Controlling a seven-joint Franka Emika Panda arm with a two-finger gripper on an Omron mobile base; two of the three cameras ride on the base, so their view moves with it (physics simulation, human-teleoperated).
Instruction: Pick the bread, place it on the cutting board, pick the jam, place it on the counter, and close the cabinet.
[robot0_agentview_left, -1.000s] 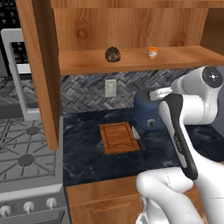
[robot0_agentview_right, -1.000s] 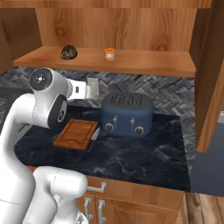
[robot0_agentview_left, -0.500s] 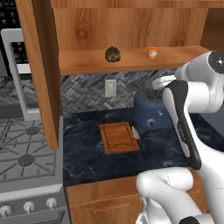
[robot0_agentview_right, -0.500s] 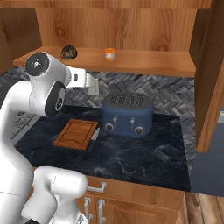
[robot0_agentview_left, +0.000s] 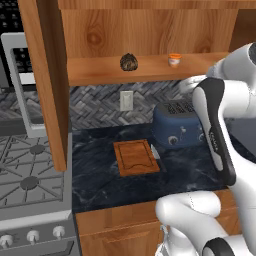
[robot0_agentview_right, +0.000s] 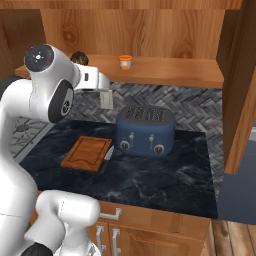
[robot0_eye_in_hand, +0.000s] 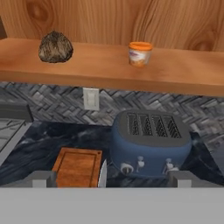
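Fingers (robot0_eye_in_hand: 112, 178), seemingly spread, face bread (robot0_eye_in_hand: 55, 47) and jam (robot0_eye_in_hand: 139, 53) near shelf edge.

Mottled dark brown bread (robot0_eye_in_hand: 55, 47), orange jam (robot0_eye_in_hand: 139, 53), blue toaster (robot0_eye_in_hand: 151, 142), reddish-brown cutting board (robot0_agentview_left: 135, 157), navy marbled counter (robot0_agentview_right: 165, 178).

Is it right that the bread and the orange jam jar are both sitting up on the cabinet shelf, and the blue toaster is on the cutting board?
Not quite. The bread and the jam do sit on the cabinet shelf, but the blue toaster stands on the dark counter, beside the cutting board, not on it. The hand view shows this.
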